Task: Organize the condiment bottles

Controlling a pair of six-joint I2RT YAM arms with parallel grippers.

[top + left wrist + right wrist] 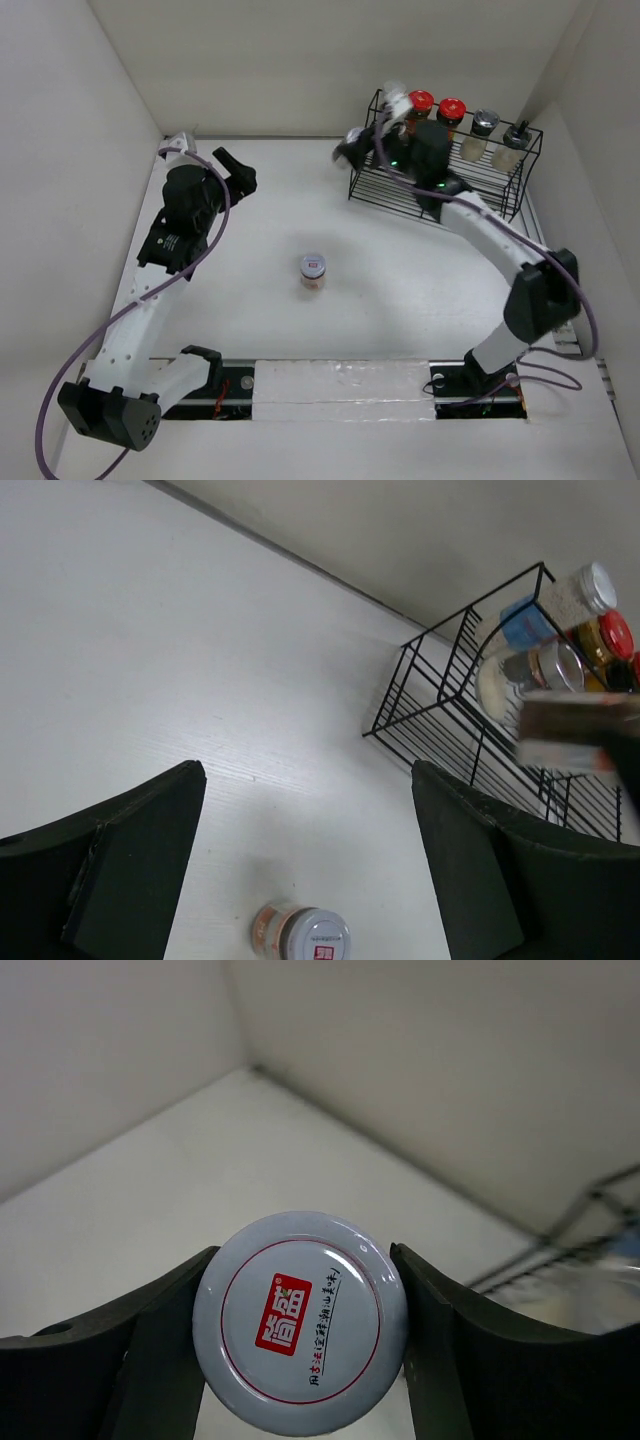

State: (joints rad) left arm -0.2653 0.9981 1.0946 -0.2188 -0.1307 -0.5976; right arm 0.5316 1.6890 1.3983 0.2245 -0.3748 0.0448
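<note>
Gripping white-lidded jar (300,1322), red logo on lid: right jaws; left jaws open.

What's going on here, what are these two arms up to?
The robot is tidying small condiment jars into a black wire rack at the back right of the table. The right gripper is clamped on a white-lidded jar near the rack's left end. Two red-capped bottles and others stand in the rack. The left gripper hangs open above the table, where a loose jar stands in the middle.
</note>
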